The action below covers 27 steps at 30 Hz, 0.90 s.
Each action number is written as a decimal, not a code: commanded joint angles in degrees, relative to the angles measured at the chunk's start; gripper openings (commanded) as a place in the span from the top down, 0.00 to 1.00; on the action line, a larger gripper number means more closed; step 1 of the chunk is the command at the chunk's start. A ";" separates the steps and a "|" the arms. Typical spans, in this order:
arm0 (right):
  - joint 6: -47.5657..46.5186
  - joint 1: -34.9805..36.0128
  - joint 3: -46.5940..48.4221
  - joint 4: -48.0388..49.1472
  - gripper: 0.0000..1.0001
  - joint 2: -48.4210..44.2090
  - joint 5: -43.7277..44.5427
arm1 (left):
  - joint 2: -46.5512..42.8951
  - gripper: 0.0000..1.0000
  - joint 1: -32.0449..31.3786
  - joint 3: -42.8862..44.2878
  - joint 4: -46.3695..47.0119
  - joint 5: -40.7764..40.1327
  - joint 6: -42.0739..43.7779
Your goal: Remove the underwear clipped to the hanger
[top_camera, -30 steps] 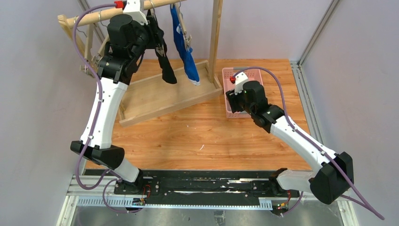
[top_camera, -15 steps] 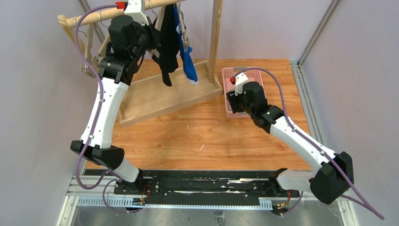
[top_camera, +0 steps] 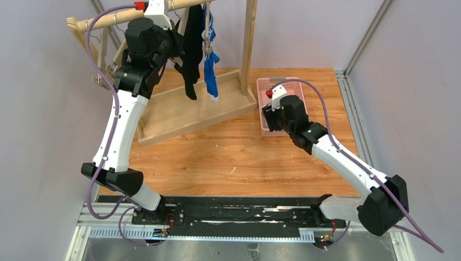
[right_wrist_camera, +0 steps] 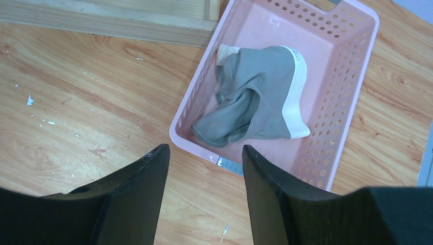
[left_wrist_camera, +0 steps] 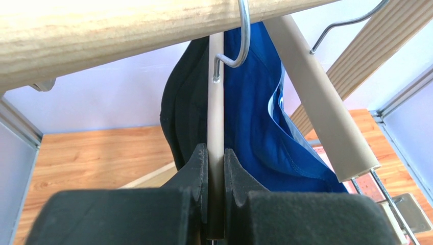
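High at the rack's wooden rail (left_wrist_camera: 102, 30), my left gripper (left_wrist_camera: 216, 150) is shut on the beige bar of a hanger (left_wrist_camera: 216, 102). Black underwear (left_wrist_camera: 181, 112) hangs left of that bar and bright blue underwear (left_wrist_camera: 255, 117) right of it. From above, the black underwear (top_camera: 191, 49) and the blue underwear (top_camera: 211, 76) hang close together beside my left gripper (top_camera: 176, 41). Clips are visible at the blue underwear. Grey underwear (right_wrist_camera: 255, 99) lies crumpled in a pink basket (right_wrist_camera: 352, 76). My right gripper (right_wrist_camera: 204, 150) hovers open over the basket's near edge, holding nothing.
The wooden rack has a rail (top_camera: 108, 19), an upright post (top_camera: 249, 43) and a tray-like base (top_camera: 179, 111) under the garments. A second beige hanger bar (left_wrist_camera: 321, 112) slants beside the blue cloth. The pink basket (top_camera: 285, 84) sits right of the rack.
My left gripper has closed on the hanger bar. The hanger has turned, and the black and blue garments have swung together and a little leftward. The right arm has barely moved.
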 commanded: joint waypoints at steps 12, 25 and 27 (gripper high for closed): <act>-0.52 0.79 -0.67 3.46 0.45 1.44 3.27 | -4.68 1.00 -0.36 2.79 4.00 -0.38 5.85; 0.26 0.75 -0.24 3.94 0.46 2.57 2.40 | -12.14 1.00 -0.35 -6.12 3.23 0.02 8.11; 0.29 0.79 -0.15 3.95 0.46 2.74 2.30 | -13.89 1.00 -0.36 -7.90 2.86 -0.26 8.66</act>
